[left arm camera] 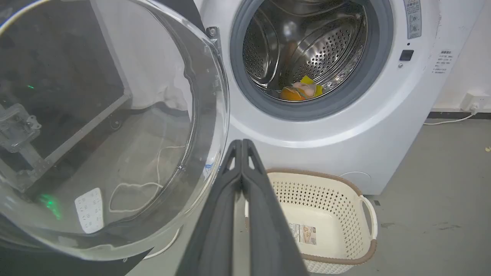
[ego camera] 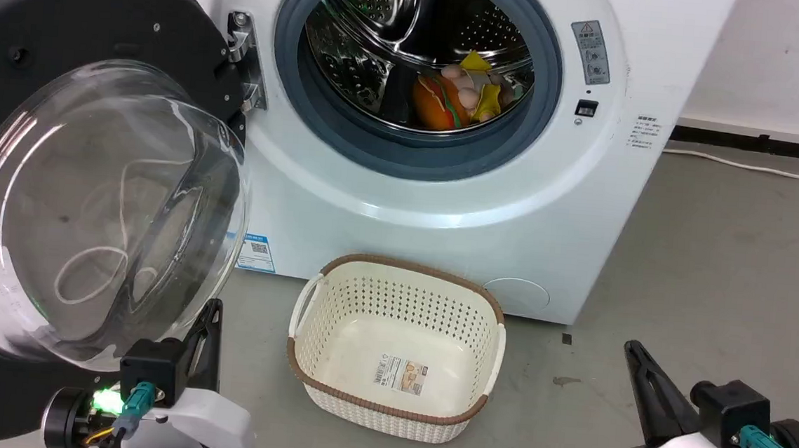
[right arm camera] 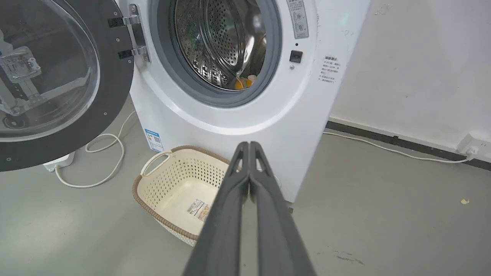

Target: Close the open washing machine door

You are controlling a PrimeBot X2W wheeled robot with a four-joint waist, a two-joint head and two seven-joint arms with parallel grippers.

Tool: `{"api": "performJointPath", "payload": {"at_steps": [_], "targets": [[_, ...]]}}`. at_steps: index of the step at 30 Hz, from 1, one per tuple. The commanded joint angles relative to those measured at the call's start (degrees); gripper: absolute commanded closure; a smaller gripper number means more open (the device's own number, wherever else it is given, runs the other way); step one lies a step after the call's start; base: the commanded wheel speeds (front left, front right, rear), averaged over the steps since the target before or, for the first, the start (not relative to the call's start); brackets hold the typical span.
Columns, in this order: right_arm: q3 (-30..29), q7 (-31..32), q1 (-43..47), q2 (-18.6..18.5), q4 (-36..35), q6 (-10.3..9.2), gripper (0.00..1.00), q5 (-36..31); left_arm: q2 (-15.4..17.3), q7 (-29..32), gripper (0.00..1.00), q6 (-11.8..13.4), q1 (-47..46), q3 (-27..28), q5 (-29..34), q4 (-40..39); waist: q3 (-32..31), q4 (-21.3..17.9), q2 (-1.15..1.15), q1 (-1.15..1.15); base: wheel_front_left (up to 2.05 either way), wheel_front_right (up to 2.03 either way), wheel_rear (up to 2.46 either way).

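1. The large round black-rimmed washing machine door (ego camera: 92, 188), with its bulging clear glass bowl, stands wide open at the frame's left. A push on the curved glass could slide off, or prove too weak to latch it.
2. The left gripper (ego camera: 212, 313), fingers together, sits lower left beside the door's lower rim. The right gripper (ego camera: 636, 353), likewise closed, sits lower right, well apart.

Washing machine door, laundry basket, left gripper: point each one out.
washing machine door (ego camera: 91, 209), head view, on its glass bowl window.
laundry basket (ego camera: 404, 262), head view, on its brown back rim.
left gripper (left arm camera: 242, 142), left wrist view, between shut fingertips.
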Motion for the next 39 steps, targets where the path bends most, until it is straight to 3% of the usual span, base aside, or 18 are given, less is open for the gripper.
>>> {"api": "performJointPath", "payload": {"at_steps": [1,39], "targets": [[0.0,0.0,-0.8,0.3,-0.3,0.05,1.00,-0.4,0.0,0.0,1.00,0.1,0.8,0.1,0.1,-0.2,0.0,0.0,0.00,0.00,0.00,0.00,0.00],[0.0,0.0,-0.8,0.3,-0.3,0.05,1.00,-0.4,0.0,0.0,1.00,0.1,0.8,0.1,0.1,-0.2,0.0,0.0,0.00,0.00,0.00,0.00,0.00]]}}
